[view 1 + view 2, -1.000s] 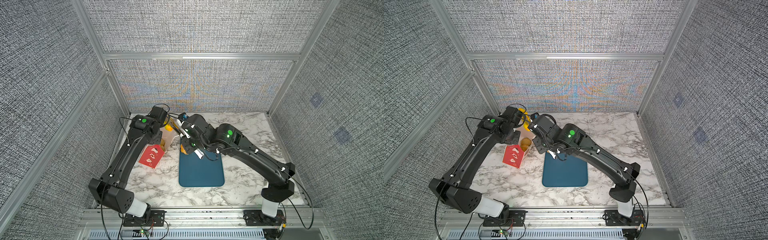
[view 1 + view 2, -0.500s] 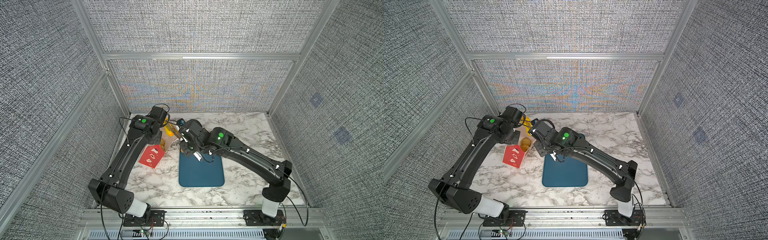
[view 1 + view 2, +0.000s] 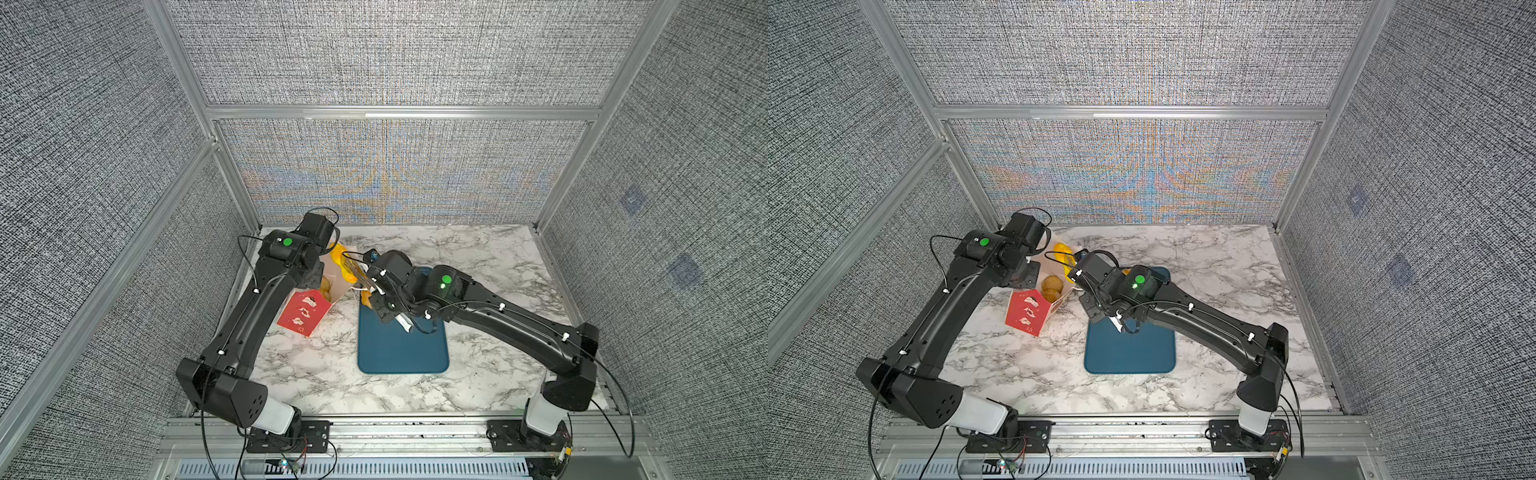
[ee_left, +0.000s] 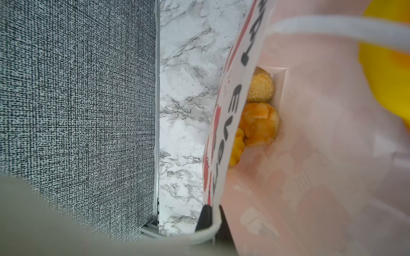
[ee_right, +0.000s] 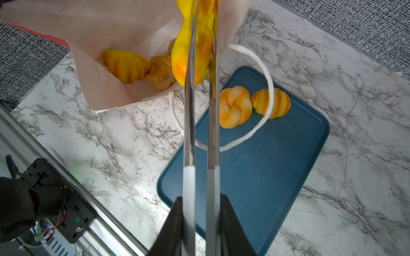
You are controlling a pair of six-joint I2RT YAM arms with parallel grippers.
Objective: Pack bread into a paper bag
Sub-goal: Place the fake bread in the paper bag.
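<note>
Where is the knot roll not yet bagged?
In the right wrist view, the knot roll lies on the blue tray, beside a ridged croissant, near the paper bag.

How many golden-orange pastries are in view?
6. Two on the blue tray: a knot roll, a ridged croissant. One pastry in the metal tongs over the red paper bag. Three inside it: ridged piece, knotted piece, round bun. Others may hide.
</note>
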